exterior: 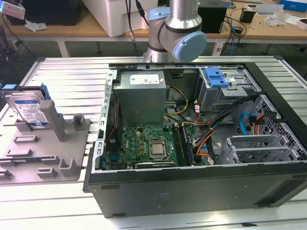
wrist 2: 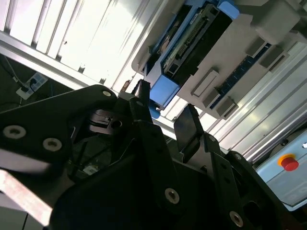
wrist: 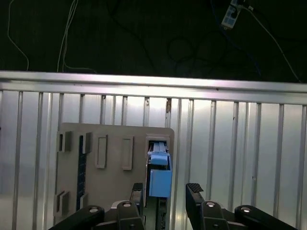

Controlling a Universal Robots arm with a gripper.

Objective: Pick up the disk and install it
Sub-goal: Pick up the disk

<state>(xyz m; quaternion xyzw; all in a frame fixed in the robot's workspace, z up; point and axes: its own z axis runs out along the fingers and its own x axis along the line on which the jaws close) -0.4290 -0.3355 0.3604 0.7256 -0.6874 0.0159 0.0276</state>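
The disk (exterior: 28,109), silver with a white-and-blue label and a blue carrier frame, stands on edge in a grey fixture (exterior: 45,153) at the exterior view's left, outside the computer case. In the first wrist view my gripper (wrist: 166,190) is open, its two black fingers either side of the disk's blue end (wrist: 159,163) and still apart from it. The second wrist view has the open gripper (wrist 2: 165,111) near the disk's connector edge (wrist 2: 189,40). Nothing is held.
An open computer case (exterior: 192,191) lies on the slatted aluminium table (exterior: 72,72), with a motherboard (exterior: 148,146), a grey power supply (exterior: 142,93), loose cables and a drive cage with a blue latch (exterior: 216,76). The arm's base (exterior: 175,33) stands behind the case.
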